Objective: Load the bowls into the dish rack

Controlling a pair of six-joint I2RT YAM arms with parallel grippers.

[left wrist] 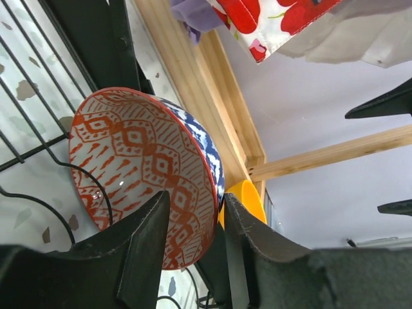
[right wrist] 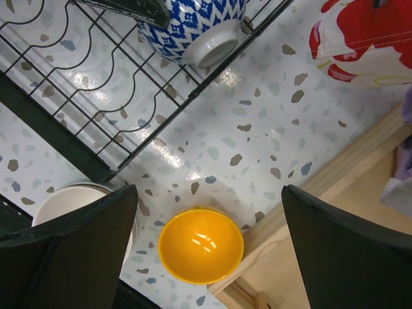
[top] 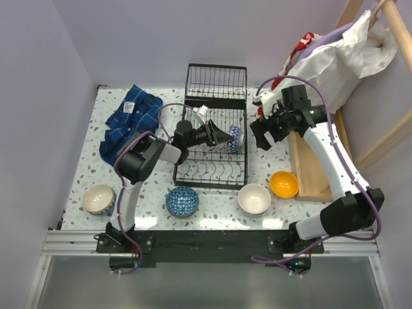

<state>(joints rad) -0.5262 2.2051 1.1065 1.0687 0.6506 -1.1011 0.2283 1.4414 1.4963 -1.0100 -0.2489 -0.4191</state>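
Note:
The black wire dish rack (top: 212,161) stands mid-table. My left gripper (top: 226,136) reaches over it and is partly open around the rim of a bowl, blue-and-white outside and red-patterned inside (top: 235,137), which stands on edge among the tines. In the left wrist view the gripper (left wrist: 196,215) straddles that bowl's rim (left wrist: 141,167). My right gripper (top: 261,136) is open and empty, hovering right of the rack. In its wrist view the gripper (right wrist: 209,193) is high above an orange bowl (right wrist: 201,246). The orange bowl (top: 284,183), a white bowl (top: 254,198), a blue bowl (top: 182,201) and a cream bowl (top: 98,198) sit on the table.
A wooden tray (top: 309,168) lies along the right side, touching the orange bowl. A blue cloth (top: 132,122) lies at the back left. White and floral fabric (top: 335,58) hangs on a wooden frame at the back right.

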